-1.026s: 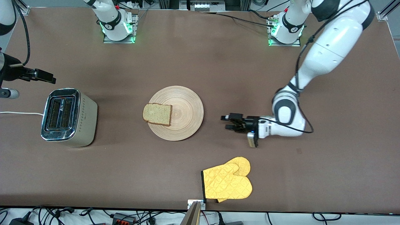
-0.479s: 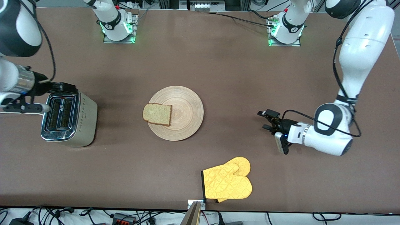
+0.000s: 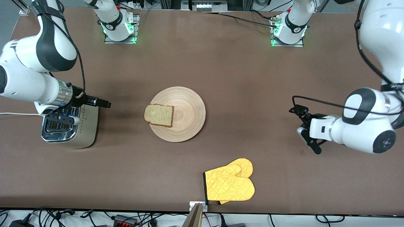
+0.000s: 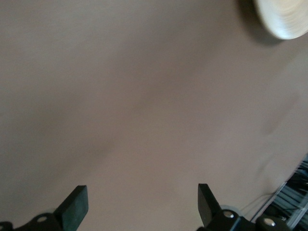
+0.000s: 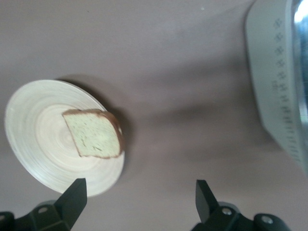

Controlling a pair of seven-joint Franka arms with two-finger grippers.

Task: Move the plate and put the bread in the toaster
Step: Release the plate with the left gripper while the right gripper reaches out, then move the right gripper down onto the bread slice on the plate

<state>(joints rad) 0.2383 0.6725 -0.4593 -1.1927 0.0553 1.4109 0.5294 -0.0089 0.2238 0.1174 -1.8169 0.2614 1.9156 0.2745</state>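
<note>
The light-wood plate (image 3: pixel 189 110) lies at the table's middle. The bread (image 3: pixel 158 115) lies flat on its rim toward the right arm's end. The toaster (image 3: pixel 86 126) stands at the right arm's end, slots up. My right gripper (image 3: pixel 102 103) is open and empty, over the toaster's edge that faces the plate. Its wrist view shows the plate (image 5: pixel 33 130), the bread (image 5: pixel 94 134) and the toaster's side (image 5: pixel 279 91) ahead of the gripper (image 5: pixel 138 195). My left gripper (image 3: pixel 298 117) is open and empty over bare table toward the left arm's end. In its wrist view the gripper (image 4: pixel 142 207) faces bare table, with the plate's rim (image 4: pixel 284 17) in a corner.
A yellow oven mitt (image 3: pixel 229 184) lies near the table's front edge, nearer to the camera than the plate. The toaster's white cord (image 3: pixel 19 114) runs off the table at the right arm's end. Bare brown table lies between toaster and plate.
My right arm has swung in over the toaster toward the plate. My left arm has drawn back from the plate toward its own end. Plate, bread and toaster have not moved.
</note>
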